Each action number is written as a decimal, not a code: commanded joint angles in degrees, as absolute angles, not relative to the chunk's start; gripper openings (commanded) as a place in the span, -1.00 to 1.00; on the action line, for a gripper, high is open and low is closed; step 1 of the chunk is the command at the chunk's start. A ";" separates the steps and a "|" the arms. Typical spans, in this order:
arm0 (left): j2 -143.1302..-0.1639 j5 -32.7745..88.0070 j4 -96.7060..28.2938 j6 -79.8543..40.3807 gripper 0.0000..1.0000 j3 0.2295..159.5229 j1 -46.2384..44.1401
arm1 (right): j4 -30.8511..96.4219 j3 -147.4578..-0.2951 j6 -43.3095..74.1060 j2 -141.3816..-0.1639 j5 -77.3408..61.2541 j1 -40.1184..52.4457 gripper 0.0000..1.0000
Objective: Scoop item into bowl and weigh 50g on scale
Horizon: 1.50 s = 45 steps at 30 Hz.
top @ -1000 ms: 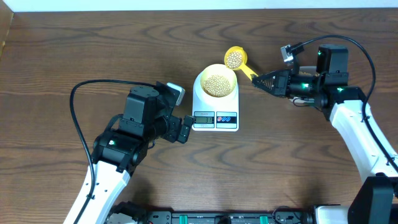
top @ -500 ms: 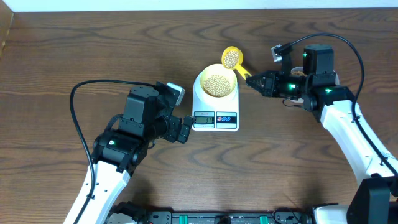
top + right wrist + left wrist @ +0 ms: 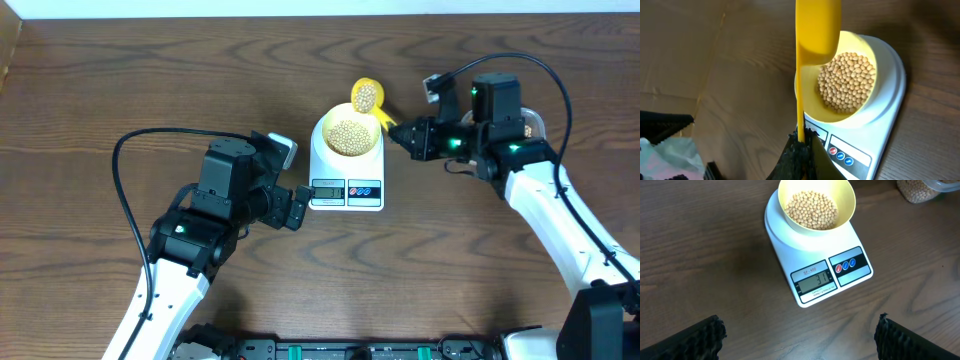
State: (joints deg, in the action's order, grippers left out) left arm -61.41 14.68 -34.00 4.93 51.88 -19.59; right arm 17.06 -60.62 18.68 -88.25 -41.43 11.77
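Note:
The white scale (image 3: 347, 170) stands mid-table with the pale-yellow bowl (image 3: 347, 131) on its platform, holding many tan beans (image 3: 349, 136). The left wrist view shows the scale (image 3: 850, 275), the bowl (image 3: 844, 202) and the beans (image 3: 814, 210). My right gripper (image 3: 408, 136) is shut on the handle of a bright-yellow scoop (image 3: 366, 97), whose cup of beans hovers at the bowl's far rim. The right wrist view shows the scoop (image 3: 817, 25) over the bowl (image 3: 860, 47), held by the gripper (image 3: 801, 140). My left gripper (image 3: 295, 209) is open and empty, left of the scale.
A clear container of beans (image 3: 922, 189) shows at the top right of the left wrist view. The right arm's cable (image 3: 545, 75) loops above the table at the right. The left arm's cable (image 3: 125, 190) arcs over the table at the left.
My right gripper has moved left with the scoop, bringing its cup of beans from beyond the bowl to the bowl's far rim. The left arm has not moved.

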 commanded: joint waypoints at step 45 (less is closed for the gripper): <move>-61.41 14.33 -33.74 5.34 0.96 51.86 -19.31 | 22.92 -60.93 -4.08 -88.51 -27.79 17.26 -0.98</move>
State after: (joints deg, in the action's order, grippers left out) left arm -61.41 14.68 -34.00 4.95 51.88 -19.59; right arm 22.90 -60.62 -4.23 -88.27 -27.46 16.86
